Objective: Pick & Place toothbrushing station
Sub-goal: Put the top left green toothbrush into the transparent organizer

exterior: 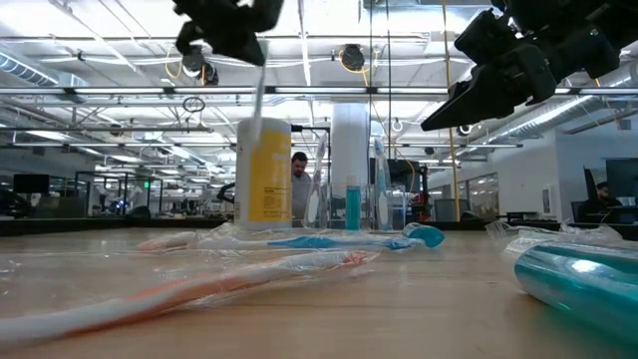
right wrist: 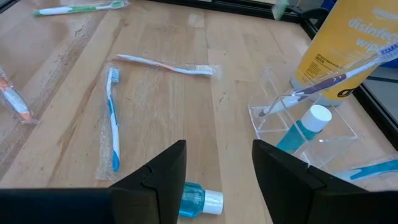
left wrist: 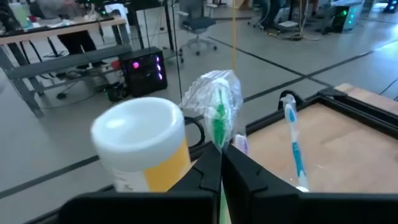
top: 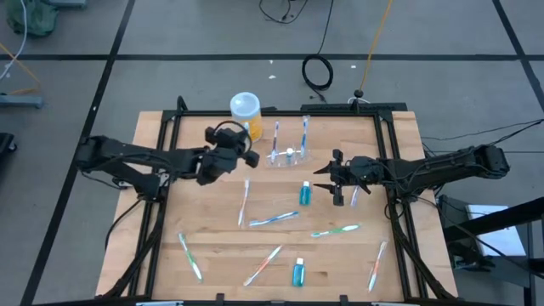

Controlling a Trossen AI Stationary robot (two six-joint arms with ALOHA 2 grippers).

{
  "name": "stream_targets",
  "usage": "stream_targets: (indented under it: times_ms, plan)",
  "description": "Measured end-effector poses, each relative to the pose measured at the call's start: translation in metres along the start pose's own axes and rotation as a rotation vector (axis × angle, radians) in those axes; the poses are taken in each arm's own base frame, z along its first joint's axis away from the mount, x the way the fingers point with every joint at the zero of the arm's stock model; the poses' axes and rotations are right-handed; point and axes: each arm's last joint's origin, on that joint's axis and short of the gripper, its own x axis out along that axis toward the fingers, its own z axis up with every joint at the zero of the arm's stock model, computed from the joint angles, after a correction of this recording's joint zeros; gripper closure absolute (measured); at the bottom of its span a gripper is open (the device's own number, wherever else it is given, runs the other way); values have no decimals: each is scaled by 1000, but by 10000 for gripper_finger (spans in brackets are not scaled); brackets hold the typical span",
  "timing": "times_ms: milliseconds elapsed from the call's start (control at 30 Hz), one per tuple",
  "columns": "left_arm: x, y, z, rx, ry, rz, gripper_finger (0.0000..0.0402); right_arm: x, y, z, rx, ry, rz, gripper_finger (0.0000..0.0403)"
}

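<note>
My left gripper (top: 228, 155) pinched a wrapped green toothbrush (left wrist: 219, 118); the toothbrushing station (top: 289, 156) stood at 3 o'clock. I judged vertical alignment essential. My right gripper (top: 327, 178) waited spread.

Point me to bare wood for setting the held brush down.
Free: the wood between the left gripper and the green-white brush at the near left; also right of the holder, along the back edge. Crowded: table centre and near edge, strewn with brushes and tubes.
</note>
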Motion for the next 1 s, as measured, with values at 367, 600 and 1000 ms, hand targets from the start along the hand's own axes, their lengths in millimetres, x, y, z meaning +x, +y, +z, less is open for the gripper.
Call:
stream_targets:
  times_ms: [367, 600, 1000]
  plan:
    - [44, -20, -13, 12, 14, -172, 397, 0, 0, 0, 0, 0, 0, 225]
    - [70, -21, -29, 20, 50, -120, 396, 0, 0, 0, 0, 0, 0, 225]
    - [86, -19, -49, 48, 130, -69, 381, 0, 0, 0, 0, 0, 0, 225]
